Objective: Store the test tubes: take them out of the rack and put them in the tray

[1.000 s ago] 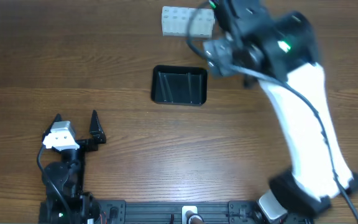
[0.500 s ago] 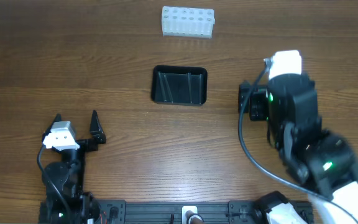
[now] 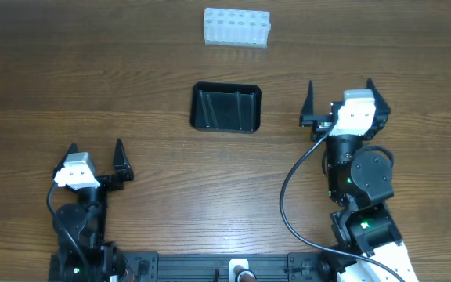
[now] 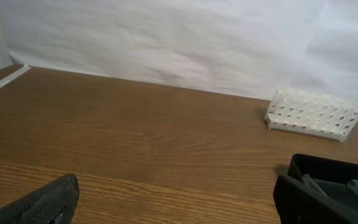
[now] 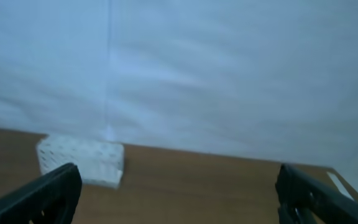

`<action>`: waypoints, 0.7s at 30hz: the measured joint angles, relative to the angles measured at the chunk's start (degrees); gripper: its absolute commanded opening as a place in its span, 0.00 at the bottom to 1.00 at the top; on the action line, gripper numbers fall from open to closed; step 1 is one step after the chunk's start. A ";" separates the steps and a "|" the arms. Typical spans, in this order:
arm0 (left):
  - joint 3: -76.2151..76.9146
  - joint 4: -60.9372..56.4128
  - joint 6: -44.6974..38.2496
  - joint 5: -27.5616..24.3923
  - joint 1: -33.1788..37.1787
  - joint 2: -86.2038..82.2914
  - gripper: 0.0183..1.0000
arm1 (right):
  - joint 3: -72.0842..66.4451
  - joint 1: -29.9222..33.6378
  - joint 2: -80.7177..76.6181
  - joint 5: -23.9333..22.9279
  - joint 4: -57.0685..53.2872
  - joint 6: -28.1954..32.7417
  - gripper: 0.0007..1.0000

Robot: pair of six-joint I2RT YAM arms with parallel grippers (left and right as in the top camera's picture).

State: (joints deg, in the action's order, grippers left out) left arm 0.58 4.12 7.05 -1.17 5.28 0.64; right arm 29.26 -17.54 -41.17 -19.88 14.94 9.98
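Observation:
The white test tube rack stands at the far middle of the table, and I see no tubes standing in it; it also shows as the rack in the left wrist view and the rack in the right wrist view. The black tray lies nearer, with clear test tubes lying inside it. My left gripper rests open near the left arm's base. My right gripper is open, right of the tray, with nothing between its fingers.
White wall sheeting backs the wooden table. A black rail runs along the near edge between the arm bases.
The right arm has drawn back from the rack at the far side to a folded pose near its base, right of the tray. The left arm has kept still.

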 measured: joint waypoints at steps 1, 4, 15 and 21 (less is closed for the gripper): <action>0.00 0.00 0.00 0.00 0.00 0.00 0.99 | -0.94 0.61 0.02 0.00 0.46 0.35 0.99; 0.00 0.00 0.00 0.00 0.00 0.00 1.00 | -4.46 2.86 0.15 0.00 2.23 0.79 0.99; 0.00 0.00 0.00 0.00 0.00 0.00 1.00 | -18.91 6.95 0.24 0.00 18.16 1.25 0.99; 0.00 0.00 0.00 0.00 0.00 0.00 1.00 | -25.16 9.77 3.19 0.00 19.34 1.22 0.99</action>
State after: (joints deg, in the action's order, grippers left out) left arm 0.58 4.12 7.05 -1.17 5.28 0.64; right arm 4.10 -7.77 -37.98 -19.88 34.28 11.20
